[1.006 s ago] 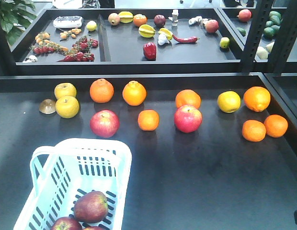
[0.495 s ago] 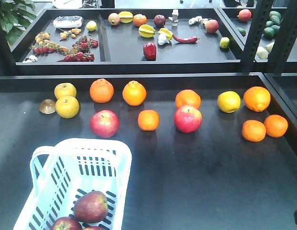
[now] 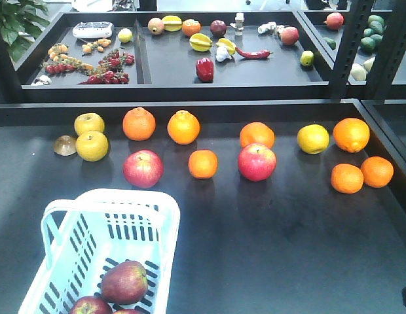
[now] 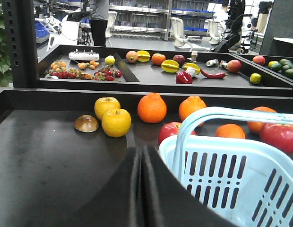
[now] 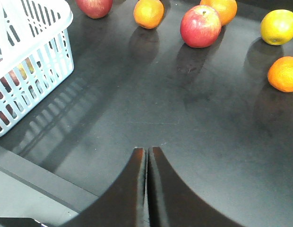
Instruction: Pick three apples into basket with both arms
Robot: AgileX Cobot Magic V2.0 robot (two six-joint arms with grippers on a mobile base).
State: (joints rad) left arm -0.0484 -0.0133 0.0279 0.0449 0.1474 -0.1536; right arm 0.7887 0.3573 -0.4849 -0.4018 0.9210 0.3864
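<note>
Black desk (image 3: 288, 261) layout unchanged from earlier frames, pale basket (image 3: 65, 261) at front left holding dark red apples (image 3: 124, 281), left end effector (image 4: 141, 189) pressed together beside basket, right end effector (image 5: 147, 189) together, well short of red apple (image 5: 200, 26).

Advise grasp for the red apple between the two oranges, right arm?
Come from above and close the right pincer across the red apple at its widest girth. It sits stem-up; nearest oranges stand left and behind, so its front and right sides are open.
</note>
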